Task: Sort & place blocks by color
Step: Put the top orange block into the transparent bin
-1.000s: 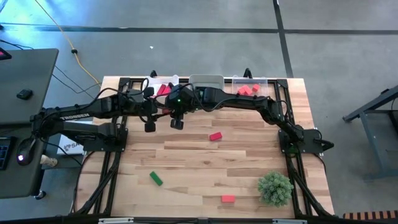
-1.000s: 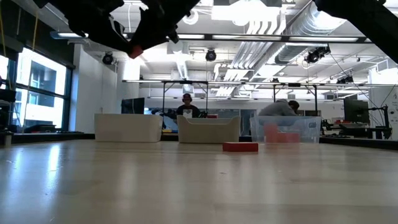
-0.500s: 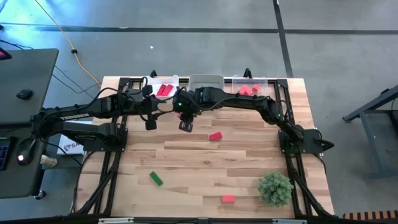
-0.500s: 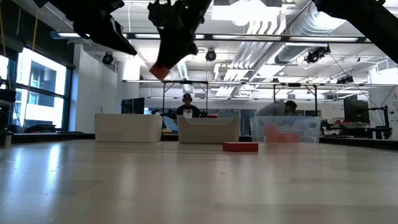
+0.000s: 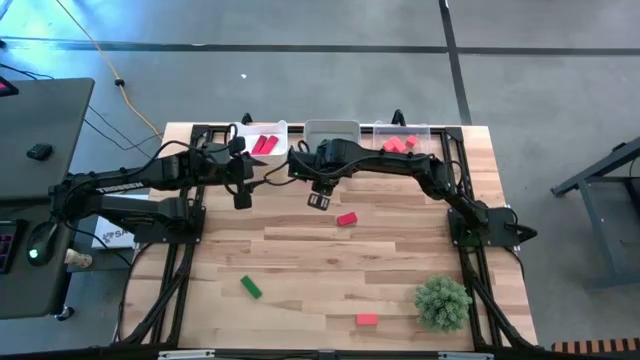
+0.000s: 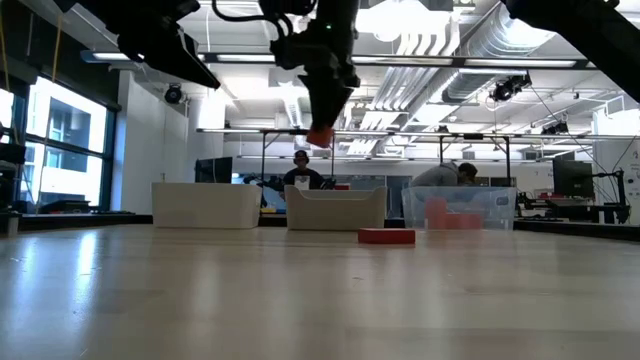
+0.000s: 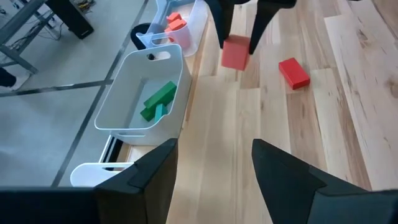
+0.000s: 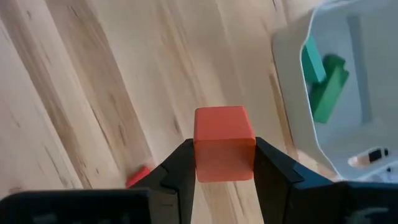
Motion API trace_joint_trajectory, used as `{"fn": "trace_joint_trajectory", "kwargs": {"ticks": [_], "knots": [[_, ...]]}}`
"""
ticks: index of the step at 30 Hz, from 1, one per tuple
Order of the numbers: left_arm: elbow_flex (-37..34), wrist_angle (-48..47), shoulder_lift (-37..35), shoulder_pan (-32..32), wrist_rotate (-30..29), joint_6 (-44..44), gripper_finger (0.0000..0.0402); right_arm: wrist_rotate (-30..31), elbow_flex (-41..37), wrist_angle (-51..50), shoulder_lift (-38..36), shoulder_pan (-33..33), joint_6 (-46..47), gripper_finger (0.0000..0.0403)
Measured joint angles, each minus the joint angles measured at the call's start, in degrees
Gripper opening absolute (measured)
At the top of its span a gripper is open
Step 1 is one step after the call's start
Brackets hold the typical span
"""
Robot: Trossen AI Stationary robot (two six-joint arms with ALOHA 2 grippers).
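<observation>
Wooden table [image 5: 300, 250] from above: left gripper [image 5: 241, 200] near the back-left bin, fingers spread and empty; right gripper [image 5: 319, 199] just in front of the middle bin [image 5: 332, 130], loose blocks lying on the boards — red block [image 5: 347, 219], green block [image 5: 250, 288], another red block [image 5: 367, 320] beside the plant [image 5: 443, 302]. Low across the tabletop: right gripper [image 6: 322, 132] hanging well above the surface, orange-red cube [image 6: 320, 136] pinched at its tip. Left wrist: same cube [image 7: 235, 53] held aloft, green pieces [image 7: 158, 101] inside the white bin [image 7: 140, 127]; right wrist: fingers [image 8: 177, 171] closed narrowly on the cube [image 8: 224, 143].
</observation>
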Motion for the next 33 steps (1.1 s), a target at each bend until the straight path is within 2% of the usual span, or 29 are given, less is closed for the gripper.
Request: {"fn": "trace_joint_trajectory", "kwargs": {"ticks": [4,8,25,28,33], "knots": [[0.0,0.0,0.0,0.0,0.0,-0.01,0.0196,0.38,0.0,-3.47,0.0,0.0,0.97,0.0105],[0.0,0.01,0.0,0.0,0.0,0.61,0.0195,4.06,0.0,-8.28,0.0,0.02,2.52,0.0105],[0.0,0.03,0.0,0.0,-0.71,1.47,0.0196,9.33,-0.29,-8.15,-0.01,-0.56,2.56,0.0105],[0.0,0.0,0.0,0.0,-0.9,1.47,0.0195,10.97,-4.72,-8.09,-2.16,-0.97,2.6,0.0105],[0.0,0.0,0.0,0.0,-0.9,1.47,0.0196,12.42,-19.32,-8.11,-10.2,-2.64,5.85,0.0105]]}}
